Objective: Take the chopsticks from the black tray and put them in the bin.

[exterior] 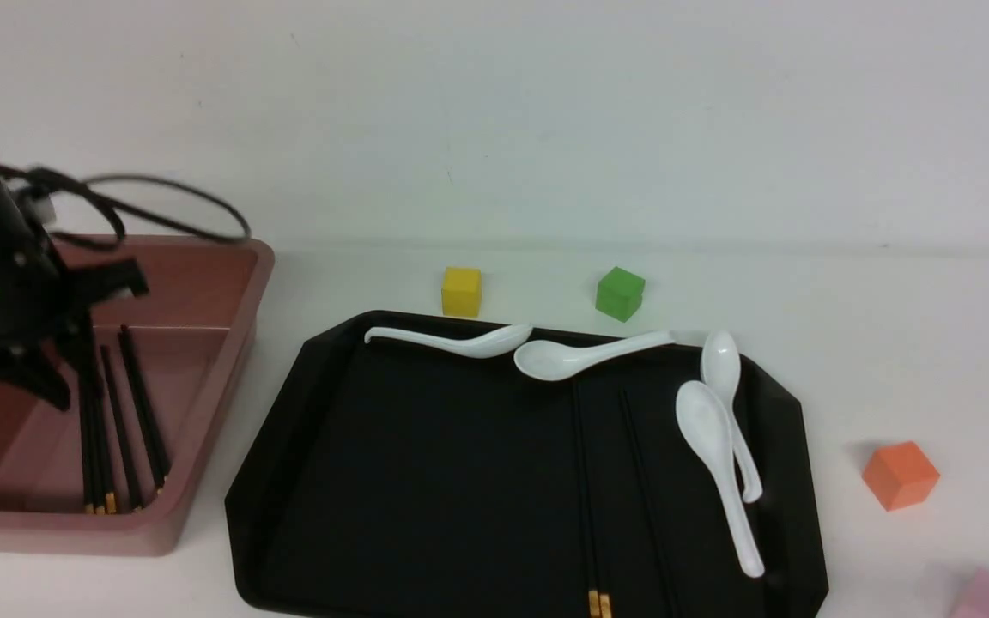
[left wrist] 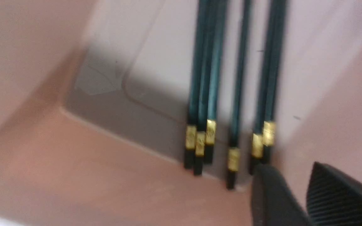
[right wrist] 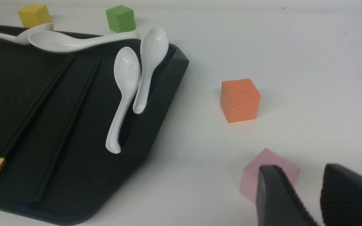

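The dusty-pink bin (exterior: 228,378) stands at the left and holds several black chopsticks (exterior: 121,421) with gold bands, lying side by side on its floor (left wrist: 206,78). My left gripper (exterior: 57,378) hangs inside the bin above them, open and empty (left wrist: 289,169). The black tray (exterior: 426,481) lies in the middle. A pair of chopsticks (exterior: 585,481) and a single one (exterior: 645,489) lie lengthwise on it, also in the right wrist view (right wrist: 33,106). My right gripper (right wrist: 300,169) is open and empty, low over the table to the right of the tray, out of the front view.
Several white spoons (exterior: 718,446) lie along the tray's far and right sides. A yellow cube (exterior: 461,291) and a green cube (exterior: 619,293) sit behind the tray. An orange cube (exterior: 900,475) and a pink cube (right wrist: 275,158) sit to its right, the pink one just ahead of my right fingers.
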Motion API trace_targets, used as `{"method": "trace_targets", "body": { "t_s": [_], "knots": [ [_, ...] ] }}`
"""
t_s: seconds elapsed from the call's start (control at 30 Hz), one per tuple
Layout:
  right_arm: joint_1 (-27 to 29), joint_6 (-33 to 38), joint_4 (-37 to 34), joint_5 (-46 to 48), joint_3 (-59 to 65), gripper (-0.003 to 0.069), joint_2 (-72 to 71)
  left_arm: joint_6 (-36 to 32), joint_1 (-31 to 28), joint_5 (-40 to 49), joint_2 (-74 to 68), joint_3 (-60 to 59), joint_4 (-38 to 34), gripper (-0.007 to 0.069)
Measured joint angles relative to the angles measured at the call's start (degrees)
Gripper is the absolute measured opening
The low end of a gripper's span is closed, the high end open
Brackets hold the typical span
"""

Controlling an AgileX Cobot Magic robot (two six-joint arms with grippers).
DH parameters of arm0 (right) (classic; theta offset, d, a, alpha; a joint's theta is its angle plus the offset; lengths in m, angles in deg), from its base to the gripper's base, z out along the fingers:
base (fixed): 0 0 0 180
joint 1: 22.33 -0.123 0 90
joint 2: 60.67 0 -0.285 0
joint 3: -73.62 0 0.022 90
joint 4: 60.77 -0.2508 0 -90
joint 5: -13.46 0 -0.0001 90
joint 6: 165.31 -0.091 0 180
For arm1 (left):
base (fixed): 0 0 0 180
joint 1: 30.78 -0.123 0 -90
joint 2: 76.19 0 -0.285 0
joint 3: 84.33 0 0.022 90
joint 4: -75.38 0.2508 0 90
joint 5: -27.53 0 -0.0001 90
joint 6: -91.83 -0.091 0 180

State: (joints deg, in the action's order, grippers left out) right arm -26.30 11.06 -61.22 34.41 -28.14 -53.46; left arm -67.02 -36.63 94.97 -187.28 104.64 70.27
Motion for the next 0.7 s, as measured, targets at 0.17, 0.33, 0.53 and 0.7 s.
{"method": "trace_targets", "body": {
  "t_s": [0.17,0.33,0.53,0.7],
  "knots": [
    [0.00,0.00,0.00,0.00,0.00,0.0239,0.00,-4.66,0.00,2.40,9.24,-0.44,-1.24,-0.0013],
    [0.00,0.00,0.00,0.00,0.00,0.0239,0.00,-8.46,0.00,1.84,20.73,-6.24,-9.37,-0.0013],
    [0.00,0.00,0.00,0.00,0.00,0.0239,0.00,-21.14,0.00,-1.97,34.21,-19.63,-21.60,-0.0013],
    [0.00,0.00,0.00,0.00,0.00,0.0239,0.00,-28.57,0.00,-4.04,47.28,-30.80,-26.89,-0.0013]
  ]
}}
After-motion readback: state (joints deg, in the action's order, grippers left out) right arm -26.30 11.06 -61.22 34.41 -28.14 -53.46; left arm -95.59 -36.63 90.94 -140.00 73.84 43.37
